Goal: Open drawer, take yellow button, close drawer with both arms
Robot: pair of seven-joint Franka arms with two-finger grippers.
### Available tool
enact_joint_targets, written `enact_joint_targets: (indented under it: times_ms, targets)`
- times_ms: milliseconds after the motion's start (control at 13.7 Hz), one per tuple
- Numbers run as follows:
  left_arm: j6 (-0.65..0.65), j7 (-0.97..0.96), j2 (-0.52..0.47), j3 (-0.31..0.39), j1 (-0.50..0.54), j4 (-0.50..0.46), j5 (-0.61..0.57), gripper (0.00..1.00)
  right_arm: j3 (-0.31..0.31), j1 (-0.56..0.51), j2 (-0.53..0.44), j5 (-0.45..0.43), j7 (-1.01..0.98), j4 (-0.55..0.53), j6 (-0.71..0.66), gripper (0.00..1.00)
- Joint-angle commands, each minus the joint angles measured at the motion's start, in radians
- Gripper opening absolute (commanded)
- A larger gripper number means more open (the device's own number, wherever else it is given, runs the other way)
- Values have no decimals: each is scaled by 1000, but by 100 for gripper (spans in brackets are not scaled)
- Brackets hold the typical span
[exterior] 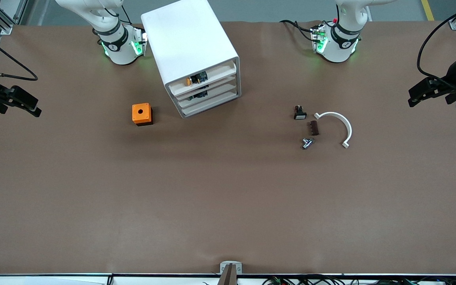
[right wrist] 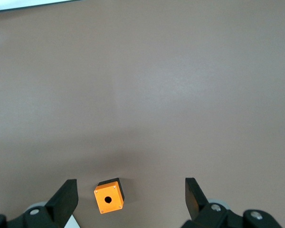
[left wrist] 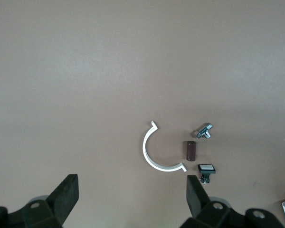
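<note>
Both grippers hung with their jaws spread wide and nothing between them: the left gripper (exterior: 430, 92) waited over the left arm's end of the table (exterior: 228, 206), the right gripper (exterior: 18, 103) over the right arm's end, neither touching anything. Judged from that, the task had not begun in any visible way. Largest on the table was the white cabinet (exterior: 190, 43), standing between the two arm bases, with all three trays pushed in; the drawer (exterior: 206, 79), the topmost tray, sat flush with the ones below it. Through its front the button (exterior: 189, 81) showed as a small orange cap on a dark body, lying inside. So opening the drawer, lifting out the button and shutting the drawer all appeared to be left. Next in size, a white curved clip (exterior: 341, 124) lay well apart from the cabinet toward the left arm's end, and an orange cube (exterior: 142, 114) with a hole sat near the cabinet on the right arm's side. Smallest were a black white-faced piece (exterior: 299, 113), a brown block (exterior: 314, 128) and a metal fitting (exterior: 306, 143), clustered just beside the clip.
</note>
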State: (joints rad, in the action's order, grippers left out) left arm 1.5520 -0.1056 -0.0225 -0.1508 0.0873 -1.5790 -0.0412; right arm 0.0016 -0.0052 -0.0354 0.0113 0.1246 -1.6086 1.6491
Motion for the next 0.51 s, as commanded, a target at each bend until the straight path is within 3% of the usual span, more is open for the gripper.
enact_joint_targets:
  times_ms: [0,438]
  targets:
    - [-19,12,9,-13,19,20,10,100,6,-7,2,-16,-3,6,3,100]
    - [-41,12,75,-12,15,105,-2,100,8,-16,5,-11,-5,6,3,100]
